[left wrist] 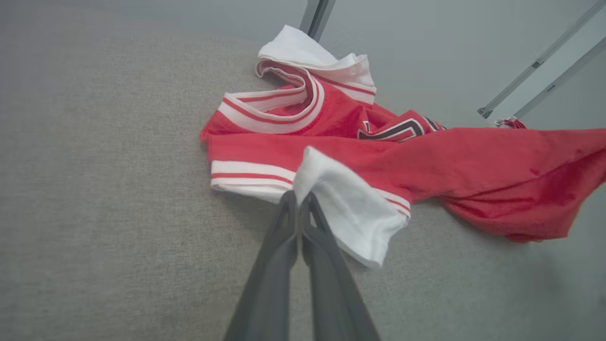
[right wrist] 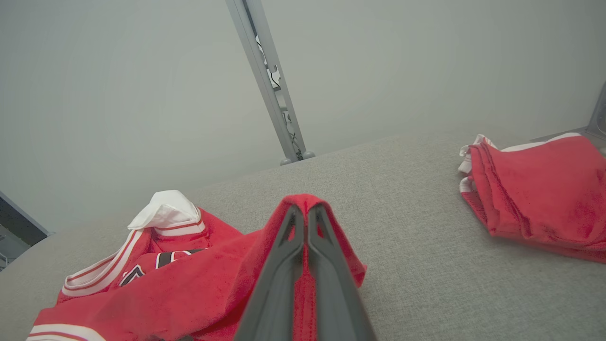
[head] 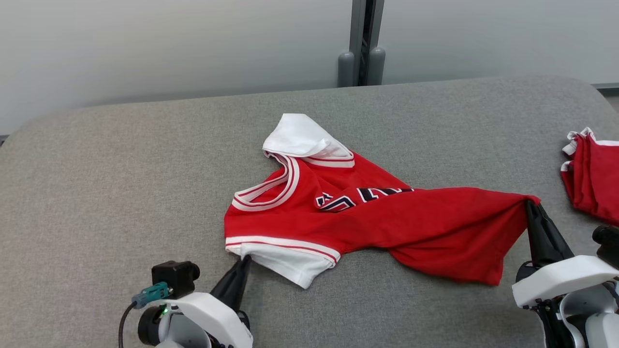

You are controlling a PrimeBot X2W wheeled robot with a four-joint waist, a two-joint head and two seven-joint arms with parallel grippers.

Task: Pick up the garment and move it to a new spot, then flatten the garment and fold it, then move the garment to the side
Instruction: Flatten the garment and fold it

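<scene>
A: Right gripper (head: 530,205) first: fingers pressed flat together, clamped on the hem corner of the red jersey (head: 387,217). That corner peaks up off the grey padded surface (head: 121,193).

B: The left gripper (head: 245,261) matches it. There is no gap between its fingers, and the tips are nipped on the edge of the near white sleeve (left wrist: 350,208).

A: The jersey sprawls across the middle of the surface, collar toward the robot's left, cloth rumpled between the two grips.

B: The left wrist view gives the close look: the sleeve curls up and over those fingertips, a detail the head view leaves tiny.

A: The right wrist view does likewise, with red fabric draped over both fingertips like a tent.

B: The head view lays out the whole span, both grippers at once, and the far white sleeve (head: 300,135) folded back at the top.

A: Off to the right, a folded red garment (head: 597,179) lies well apart from the jersey. A metal post (head: 362,43) stands behind the surface.
</scene>
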